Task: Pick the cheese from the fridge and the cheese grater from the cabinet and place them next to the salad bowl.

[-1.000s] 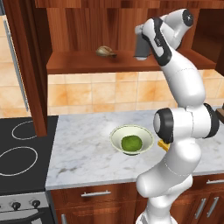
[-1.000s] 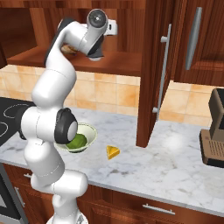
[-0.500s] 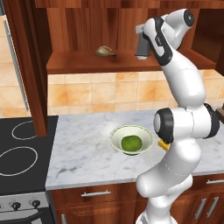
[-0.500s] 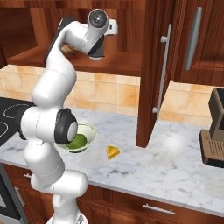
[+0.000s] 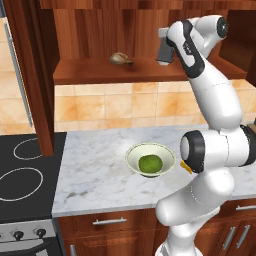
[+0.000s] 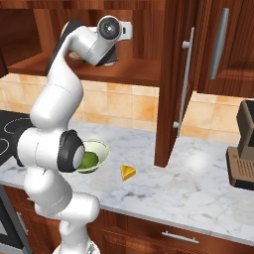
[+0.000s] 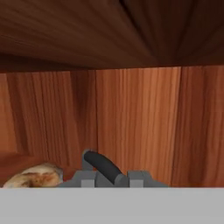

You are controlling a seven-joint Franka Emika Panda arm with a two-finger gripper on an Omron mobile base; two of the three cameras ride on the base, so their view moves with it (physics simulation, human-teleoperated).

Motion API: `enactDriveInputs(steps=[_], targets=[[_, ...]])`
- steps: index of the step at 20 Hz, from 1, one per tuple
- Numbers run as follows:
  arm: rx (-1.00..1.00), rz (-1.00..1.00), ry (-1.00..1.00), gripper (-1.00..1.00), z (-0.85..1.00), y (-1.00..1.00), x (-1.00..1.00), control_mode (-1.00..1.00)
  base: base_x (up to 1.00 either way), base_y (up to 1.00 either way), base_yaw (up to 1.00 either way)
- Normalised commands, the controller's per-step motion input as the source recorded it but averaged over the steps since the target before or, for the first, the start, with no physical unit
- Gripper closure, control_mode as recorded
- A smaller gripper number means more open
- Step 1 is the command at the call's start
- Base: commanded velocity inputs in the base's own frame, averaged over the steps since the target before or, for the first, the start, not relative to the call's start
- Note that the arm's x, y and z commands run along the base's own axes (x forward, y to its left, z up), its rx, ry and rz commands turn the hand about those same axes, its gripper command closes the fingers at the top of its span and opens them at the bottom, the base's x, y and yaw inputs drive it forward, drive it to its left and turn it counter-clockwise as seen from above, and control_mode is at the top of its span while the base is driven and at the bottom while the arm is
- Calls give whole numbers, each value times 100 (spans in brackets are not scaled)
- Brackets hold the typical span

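The dark grey cheese grater (image 5: 163, 51) hangs just above the plank shelf of the reddish-brown cabinet (image 5: 95, 71). My gripper (image 5: 168, 46) is at its top, shut on the cheese grater. In the hand view its black handle (image 7: 103, 166) lies close between my fingertips (image 7: 87, 178). The cheese (image 6: 128, 172), a small yellow wedge, lies on the marble counter just right of the salad bowl (image 6: 104, 148). From the left the salad bowl (image 5: 133, 152) holds a green ball, and the cheese (image 5: 185, 166) peeks out from behind my arm.
A brown rounded lump (image 5: 120, 58) rests on the shelf left of the grater. An open cabinet door with a bar handle (image 6: 185, 84) hangs over the counter to the right. A black stovetop (image 5: 20, 172) is on the left and a dark appliance (image 6: 244, 149) on the far right.
My jaws have closed on the grater's handle. The hand has lifted slightly with the grater; the bowl and cheese have not moved.
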Motion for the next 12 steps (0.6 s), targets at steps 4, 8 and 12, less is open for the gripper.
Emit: enactDriveInputs(steps=[4, 8, 12], targets=[[0, 0, -31, 100, 13, 0, -51, -100, 0, 0, 0], [0, 0, -5, 100, 2, 0, -10, -100, 0, 0, 0], [0, 0, 0, 100, 0, 14, -66, -100, 0, 0, 0]])
